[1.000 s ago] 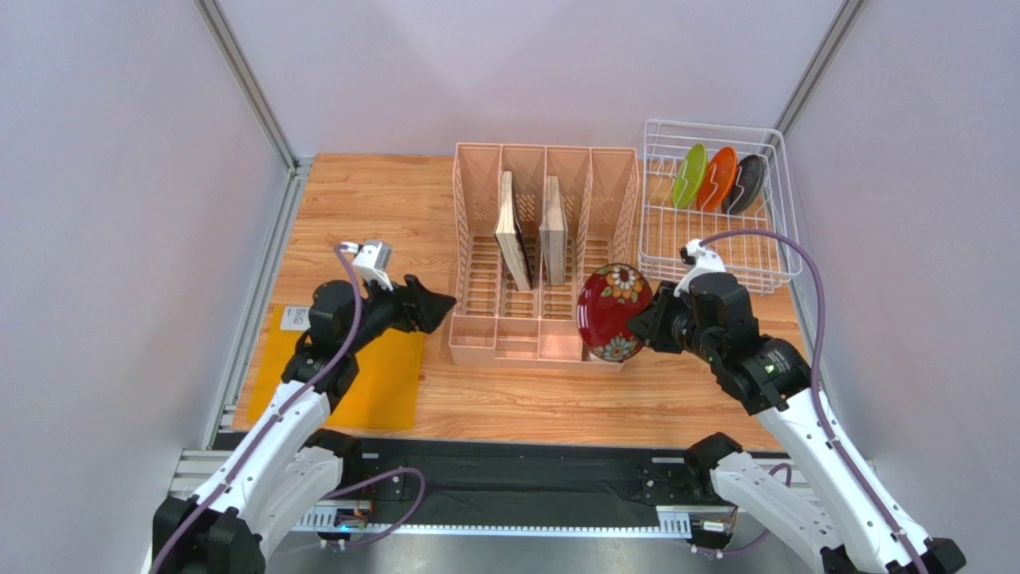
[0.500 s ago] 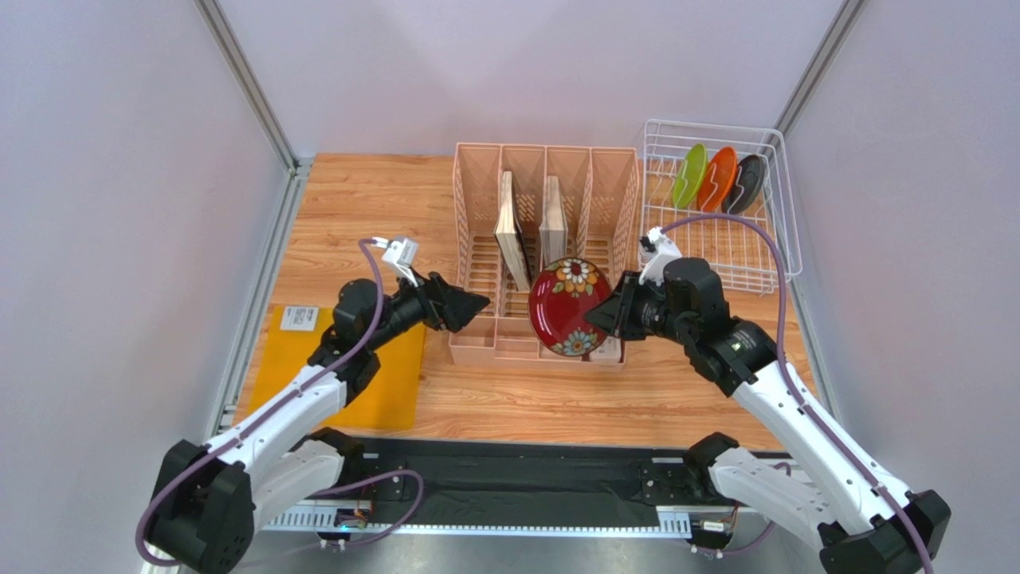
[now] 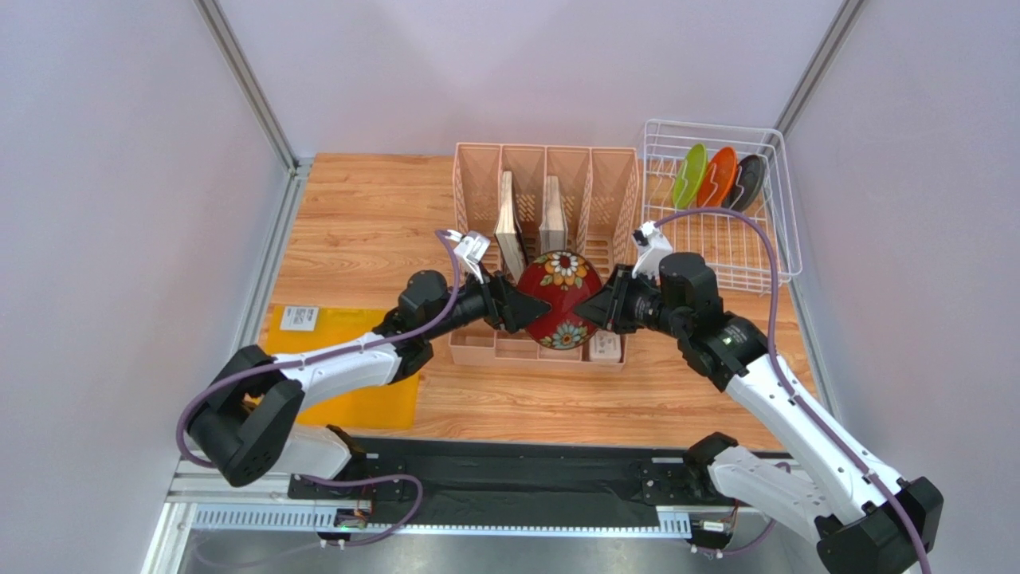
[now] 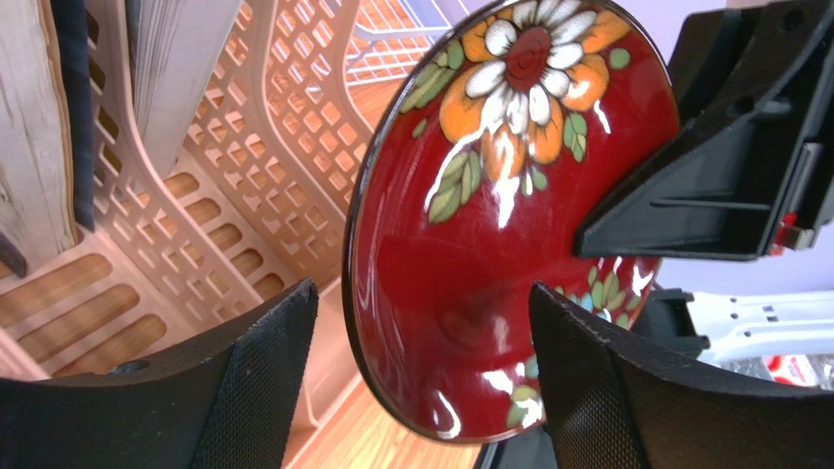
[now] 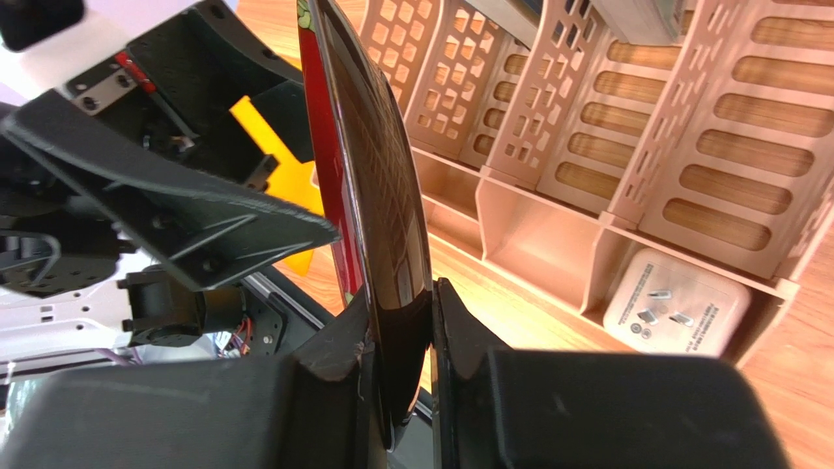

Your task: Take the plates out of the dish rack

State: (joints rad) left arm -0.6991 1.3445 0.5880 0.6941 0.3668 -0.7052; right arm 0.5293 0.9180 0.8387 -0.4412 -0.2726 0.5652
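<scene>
Dark red floral round plate (image 3: 554,299) held upright above the pink slotted plastic organizer (image 3: 477,203), rim clenched in right tool (image 3: 586,309). Left tool (image 3: 522,312) straddles opposite rim, released; best to seat deep and clench before right frees.

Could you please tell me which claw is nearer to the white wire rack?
Right. The right claw grips the red plate a little to the left of the rack and nearer the arms. The left claw sits open at the plate's other edge, farther from the rack.
</scene>
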